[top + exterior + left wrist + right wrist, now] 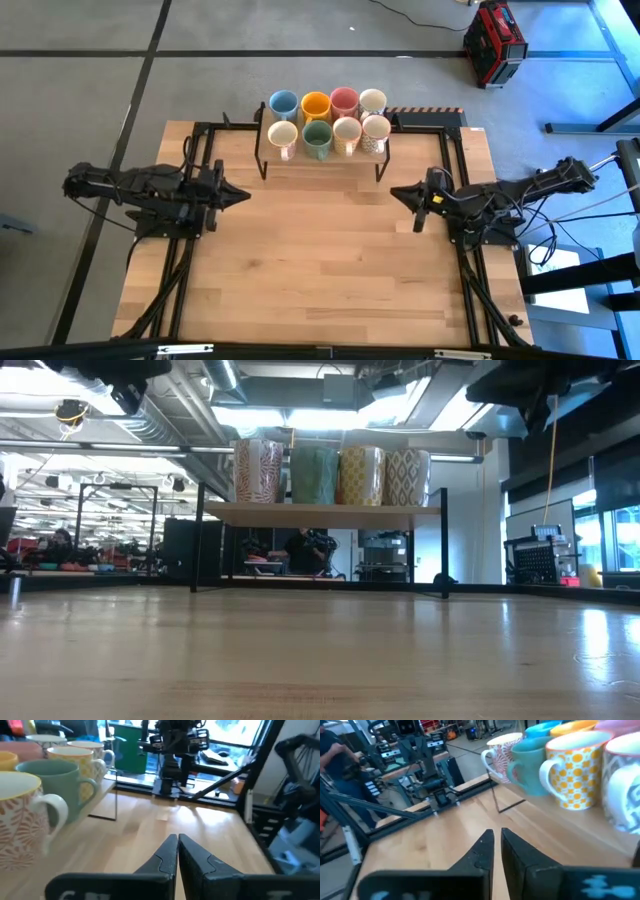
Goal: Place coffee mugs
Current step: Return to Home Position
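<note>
Eight coffee mugs stand upright in two rows on a raised wooden shelf (320,150) at the table's far edge. The back row is light blue (283,103), orange-yellow (316,104), pink (344,100) and white (372,100). The front row is a leaf-patterned white mug (282,135), a green one (317,136), a dotted white one (347,131) and a speckled one (376,130). My left gripper (243,196) hovers shut over the table's left half, pointing right. My right gripper (395,190) hovers shut over the right half, pointing left. Both are nearer than the shelf.
The shelf rests on thin black metal legs (262,165), with open space under it in the low view (320,550). Black rails (200,150) run along the table's left, right and far sides. Bare wood (320,250) lies between and in front of the arms.
</note>
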### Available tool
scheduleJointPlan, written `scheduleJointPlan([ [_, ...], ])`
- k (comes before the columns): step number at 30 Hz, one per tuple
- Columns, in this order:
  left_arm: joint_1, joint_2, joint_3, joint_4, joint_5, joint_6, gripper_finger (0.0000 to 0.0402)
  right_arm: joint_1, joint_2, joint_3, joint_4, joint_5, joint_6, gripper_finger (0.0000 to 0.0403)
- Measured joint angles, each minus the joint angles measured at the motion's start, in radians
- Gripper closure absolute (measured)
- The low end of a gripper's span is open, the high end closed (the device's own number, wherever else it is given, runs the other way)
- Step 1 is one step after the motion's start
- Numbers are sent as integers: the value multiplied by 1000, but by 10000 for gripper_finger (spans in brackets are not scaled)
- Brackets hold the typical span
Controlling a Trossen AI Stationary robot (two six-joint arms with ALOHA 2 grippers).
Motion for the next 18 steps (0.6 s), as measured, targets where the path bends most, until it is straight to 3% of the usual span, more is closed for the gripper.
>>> scheduleJointPlan([
  [4,0,-59,-42,5,33,60,392,0,-54,-41,16,-26,-71,379],
  [10,0,-209,-158,43,57,77,392,0,-189,-187,179,-97,-184,379],
  [18,0,-389,-274,58,57,94,392,0,-397,-372,331,-245,-267,379],
])
